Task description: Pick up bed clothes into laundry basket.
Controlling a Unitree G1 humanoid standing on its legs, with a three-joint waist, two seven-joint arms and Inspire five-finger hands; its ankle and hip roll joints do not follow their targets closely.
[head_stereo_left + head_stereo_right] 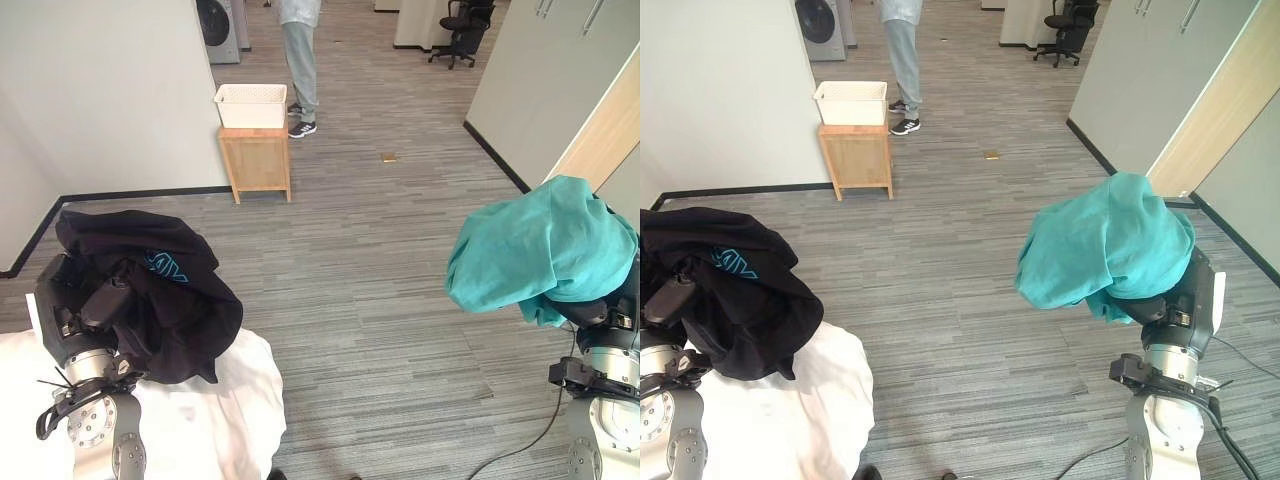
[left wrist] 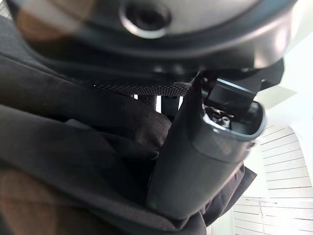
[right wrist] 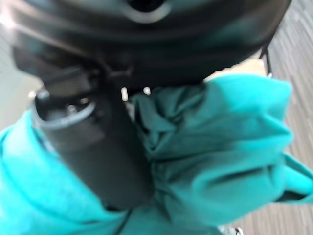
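Held stock: left hand (image 1: 85, 315) clenched in a black garment (image 1: 165, 300), right hand (image 1: 1170, 300) bunched in a teal one (image 1: 1105, 245); white laundry basket (image 1: 250, 105) well ahead on its wooden stand (image 1: 258, 160); best carried high, trailing hems gathered clear of the floor.

Both arms raised: left hand (image 1: 85, 310) & right hand (image 1: 1175, 295) w/ thumbs pinching cloth.

Matt black cloth (image 1: 160, 290), soft teal cloth (image 1: 540, 245), wooden stand (image 1: 257, 160), white plastic basket (image 1: 250, 105).
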